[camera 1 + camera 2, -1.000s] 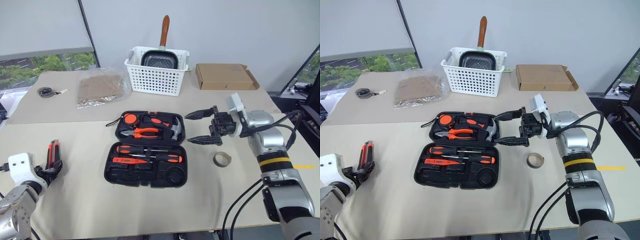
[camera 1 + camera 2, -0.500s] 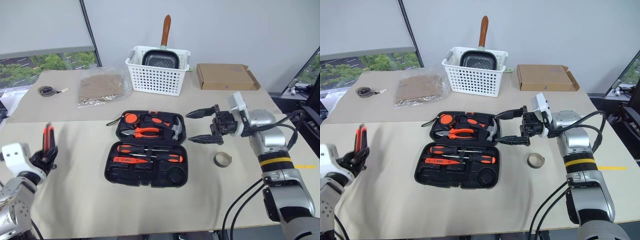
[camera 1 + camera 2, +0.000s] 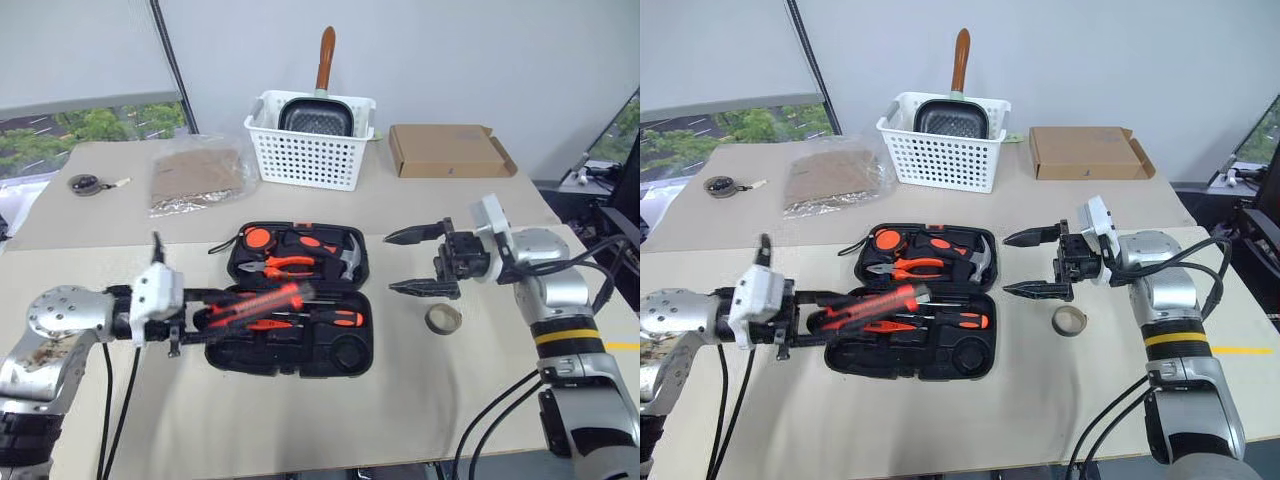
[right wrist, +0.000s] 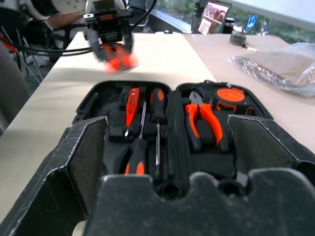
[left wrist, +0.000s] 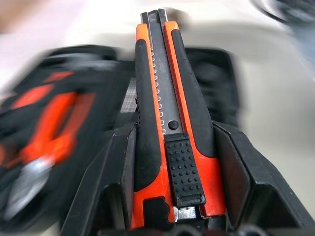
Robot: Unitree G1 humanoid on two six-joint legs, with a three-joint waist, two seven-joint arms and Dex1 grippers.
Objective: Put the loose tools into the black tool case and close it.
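My left gripper (image 3: 215, 312) has swung in from the near left edge of the table and now reaches across toward the black tool case (image 3: 295, 310). It was low and clear of the case a second ago; now its tip hangs over the case's left side. The fingers are clenched on the utility knife (image 5: 170, 132), which lies lengthwise between them, nose forward, slider button facing the wrist camera. From the head view the knife (image 3: 262, 301) sits above the front tray, over the screwdrivers (image 3: 300, 316) and the tester pen (image 3: 262, 323) already seated in their slots. I can't tell whether it touches anything below.

The case lies open flat, lid half toward the far side holding the pliers (image 3: 283, 265) and hammer (image 3: 345, 255).

My right gripper (image 3: 412, 262) hovers just beside the case's right edge, fingers spread wide and holding nothing. It has barely moved.

The tape ring (image 3: 444, 319) rests on the table, below the right gripper and apart from the case.

My reading: the knife is on its way in, placement comes next. It must line up with a free slot along the near edge of the tray. After that the ring, then the lid.
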